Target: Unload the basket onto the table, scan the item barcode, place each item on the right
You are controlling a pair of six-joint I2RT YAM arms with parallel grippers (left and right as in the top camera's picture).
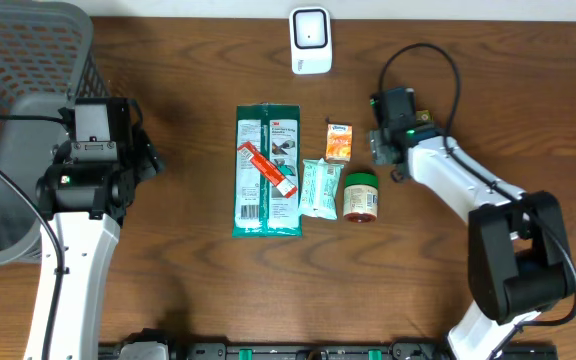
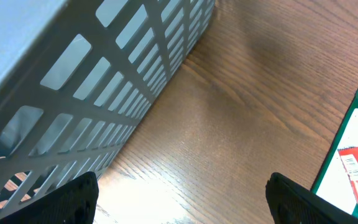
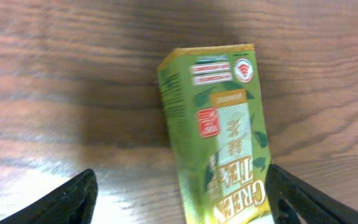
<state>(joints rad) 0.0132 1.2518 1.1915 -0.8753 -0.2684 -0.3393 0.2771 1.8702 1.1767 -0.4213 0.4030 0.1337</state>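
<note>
A green tea box lies on the wooden table in the right wrist view. My right gripper is open around its near end, and the box sits close to the right finger, with a wide gap on the left. Overhead, the right gripper covers the box, just right of the row of items. The white barcode scanner stands at the back middle. My left gripper is open and holds nothing. It hangs over bare wood beside the basket.
A large green pack with a red tube on it, a teal packet, an orange box and a jar lie mid-table. The grey mesh basket fills the far left.
</note>
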